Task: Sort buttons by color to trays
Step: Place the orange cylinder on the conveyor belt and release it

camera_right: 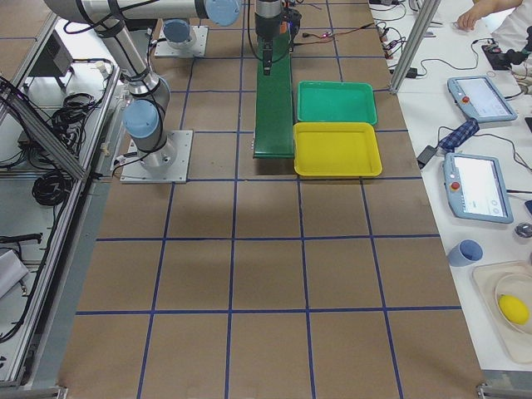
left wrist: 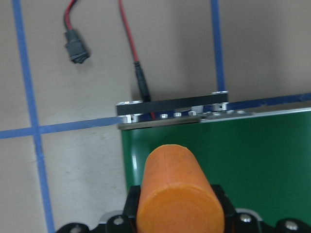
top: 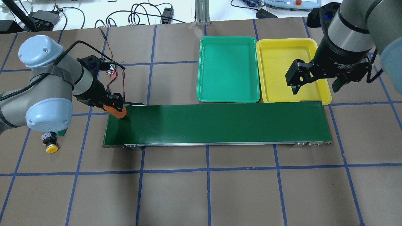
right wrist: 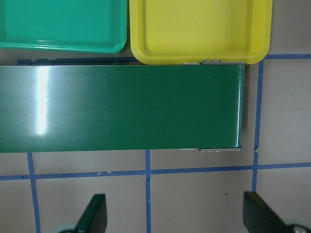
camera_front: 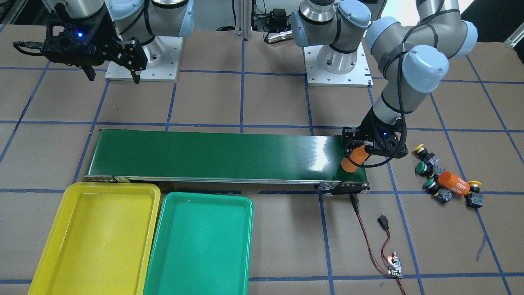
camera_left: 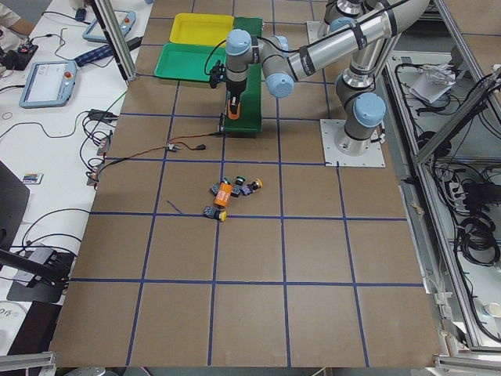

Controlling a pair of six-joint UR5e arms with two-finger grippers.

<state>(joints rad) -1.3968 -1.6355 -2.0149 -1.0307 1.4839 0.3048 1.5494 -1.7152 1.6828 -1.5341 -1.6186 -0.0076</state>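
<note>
One conveyor belt (camera_front: 213, 153), two trays, four buttons unsorted.
The yellow tray (camera_front: 98, 241) and green tray (camera_front: 200, 246) are set side by side along the belt's edge away from the robot. The right hand (camera_front: 112, 77) is held spread and raised on the belt's robot side, near the tray end. The left hand (camera_front: 355, 155) is clamped on an orange cylinder (camera_front: 352, 160) over the opposite end. Beyond that end the buttons (camera_front: 421, 168) are clustered on the surface.

One camera faces the robot across the desk (camera_front: 278, 102), looking steeply down; another looks forward over its shoulders. Two sit high and far at the desk's ends. Both wrist cameras look closely down on the conveyor belt (top: 220, 122), which every view shares; the right one also catches the yellow tray (right wrist: 199, 24).
</note>
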